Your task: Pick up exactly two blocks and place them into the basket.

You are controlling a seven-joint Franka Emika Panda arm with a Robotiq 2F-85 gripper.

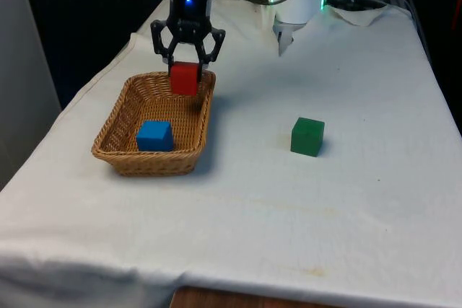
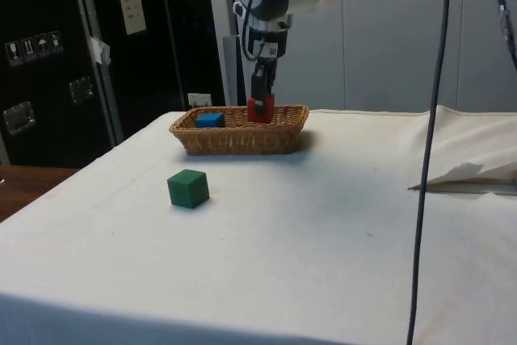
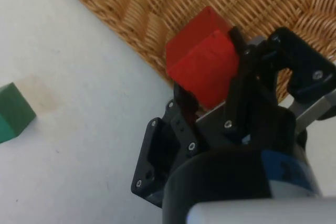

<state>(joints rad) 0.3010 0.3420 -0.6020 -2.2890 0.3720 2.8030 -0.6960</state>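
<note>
**Red cube pinched over the basket's far end**

A small green cube (image 1: 307, 136) with matte, flat faces is sitting nearest the front camera on the bare white cloth of the worktop (image 1: 289, 207), well apart from everything else and toward the front view's right. In the side view the same cube (image 2: 188, 188) is resting on the cloth in front of the basket, clear of its wall.

A shallow rectangular basket of woven tan wicker (image 1: 115, 135) is standing on the front view's left of the worktop. Its walls are flaring outward and the weave is showing as tight ribbed rows. Inside it, a solid blue cube (image 1: 154, 135) is lying flat on the woven floor at the end nearer the front camera; from the side, the blue cube (image 2: 209, 119) is just peeking over the rim.

The black two-finger end effector (image 1: 185, 77) is hanging over the far end of the basket, its fingers pressing against opposite faces of a smooth red cube (image 1: 185, 78). The red cube (image 2: 260, 108) is being held at about rim height in the side view, clear of the basket floor. In the wrist view the red cube (image 3: 202, 64) is being clamped between the dark fingers (image 3: 234, 85) above the wicker edge, with the white cloth and the green cube off to one side.
</note>
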